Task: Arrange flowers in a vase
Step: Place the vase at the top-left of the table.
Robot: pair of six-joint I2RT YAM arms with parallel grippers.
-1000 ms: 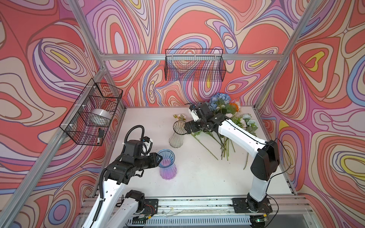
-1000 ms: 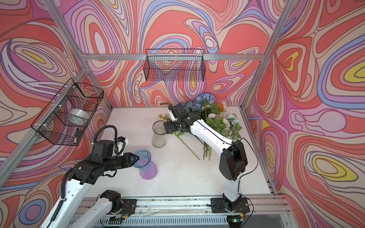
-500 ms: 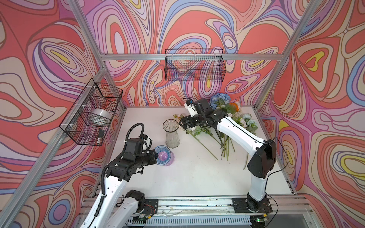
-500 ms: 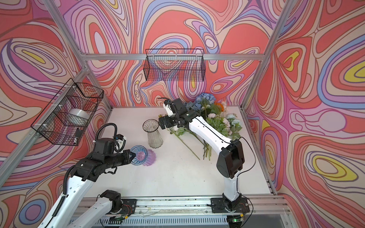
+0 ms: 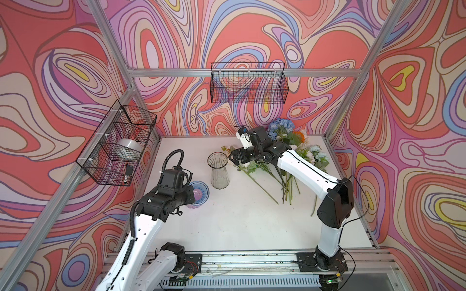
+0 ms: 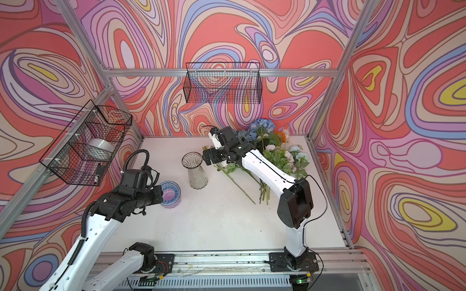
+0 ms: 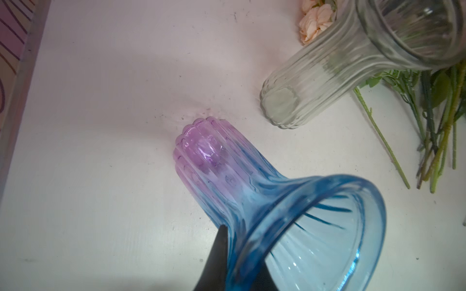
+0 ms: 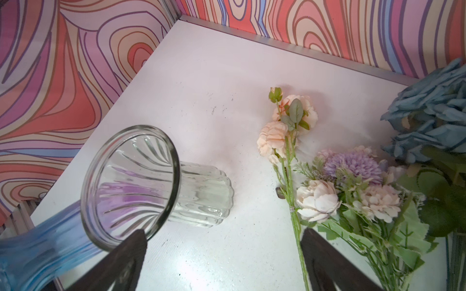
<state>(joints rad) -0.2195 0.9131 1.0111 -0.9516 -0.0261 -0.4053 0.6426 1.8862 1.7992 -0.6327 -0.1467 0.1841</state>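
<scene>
With our left gripper moving the blue vase, we should lower our wide-open right gripper squarely over one peach-rose stem.

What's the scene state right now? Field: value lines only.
left gripper: shut on the rim of the blue vase
blue vase: being moved by the left gripper, empty
clear vase: upright, empty, beside the blue vase, bases apart
right gripper: open, holding nothing, close to the clear vase's rim
flowers: lying in a pile at the table's far right corner, none in either vase
task progress: no stem placed yet
</scene>
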